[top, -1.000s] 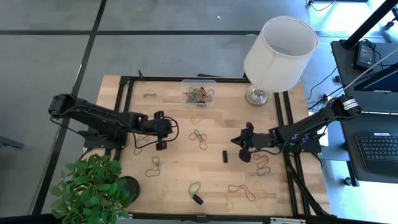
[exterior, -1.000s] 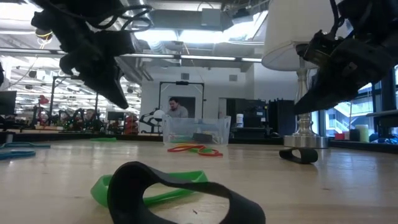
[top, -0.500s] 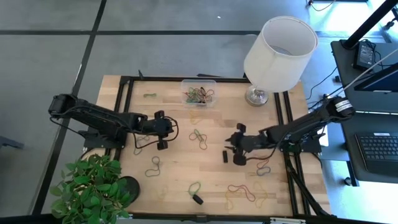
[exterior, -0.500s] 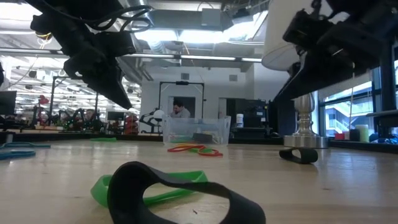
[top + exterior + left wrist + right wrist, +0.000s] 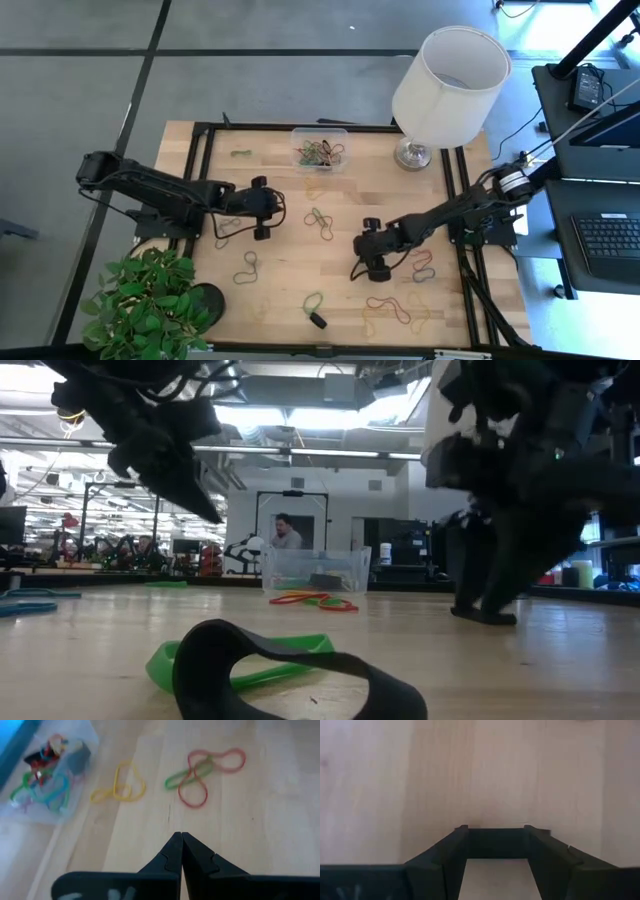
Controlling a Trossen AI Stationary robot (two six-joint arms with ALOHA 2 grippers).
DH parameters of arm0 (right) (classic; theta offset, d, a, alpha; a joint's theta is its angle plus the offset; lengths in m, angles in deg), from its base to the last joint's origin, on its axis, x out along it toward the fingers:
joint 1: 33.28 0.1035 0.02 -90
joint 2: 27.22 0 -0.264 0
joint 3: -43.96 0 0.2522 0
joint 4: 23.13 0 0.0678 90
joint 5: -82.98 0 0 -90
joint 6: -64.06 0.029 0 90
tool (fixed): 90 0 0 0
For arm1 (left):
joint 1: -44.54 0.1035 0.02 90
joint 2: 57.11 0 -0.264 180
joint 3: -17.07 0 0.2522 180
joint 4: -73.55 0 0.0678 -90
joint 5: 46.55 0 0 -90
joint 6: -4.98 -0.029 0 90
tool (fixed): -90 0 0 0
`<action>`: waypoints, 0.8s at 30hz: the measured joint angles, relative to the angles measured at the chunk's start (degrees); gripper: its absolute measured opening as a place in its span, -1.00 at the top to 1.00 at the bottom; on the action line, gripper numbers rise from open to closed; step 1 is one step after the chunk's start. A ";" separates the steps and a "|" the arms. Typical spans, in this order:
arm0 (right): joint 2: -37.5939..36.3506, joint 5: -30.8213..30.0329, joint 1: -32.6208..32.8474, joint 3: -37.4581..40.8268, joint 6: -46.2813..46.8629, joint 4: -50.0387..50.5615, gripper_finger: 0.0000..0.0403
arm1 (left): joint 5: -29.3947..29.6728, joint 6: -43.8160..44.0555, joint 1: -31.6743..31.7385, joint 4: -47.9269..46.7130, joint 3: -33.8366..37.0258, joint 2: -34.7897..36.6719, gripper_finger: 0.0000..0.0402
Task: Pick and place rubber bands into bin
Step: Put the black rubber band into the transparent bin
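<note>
Rubber bands (image 5: 318, 222) lie scattered over the wooden table (image 5: 290, 260), roughly a dozen loose loops in green, red, yellow, grey and black, while a tangled bunch of several more sits in the one clear bin (image 5: 320, 148) at the far edge, left of the white lamp (image 5: 448, 85). The right gripper (image 5: 367, 247) is low over the table's middle with its fingers (image 5: 547, 851) spread around a wide black rubber band. The left gripper (image 5: 270, 209) hovers left of centre, its fingers (image 5: 172, 852) pressed together and holding nothing.
</note>
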 joint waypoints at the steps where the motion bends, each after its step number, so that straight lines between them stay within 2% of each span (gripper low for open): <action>1: 0.70 -0.12 0.00 -0.07 -0.02 -0.18 0.04 | 0.00 -0.41 0.00 0.32 0.00 0.58 1.00; 7: 3.25 -0.99 0.04 -0.10 -0.23 0.94 0.05 | 0.02 -1.50 0.01 0.20 0.00 5.37 0.99; 9: 3.31 -1.03 0.05 -0.12 -1.14 1.11 0.12 | 0.00 -2.36 0.02 0.03 0.00 7.17 1.00; 12: 3.38 -1.05 0.04 -0.12 -2.58 0.81 0.32 | 0.00 -3.52 0.04 -0.16 0.00 10.00 0.99; 18: 3.68 -1.23 -0.04 -2.79 -2.51 4.66 0.92 | -0.12 -4.74 0.00 -0.64 0.00 13.82 1.00; 24: 4.23 -4.11 -0.12 -12.36 -3.11 17.72 0.91 | -3.23 -4.70 -0.02 -4.16 0.00 14.89 0.99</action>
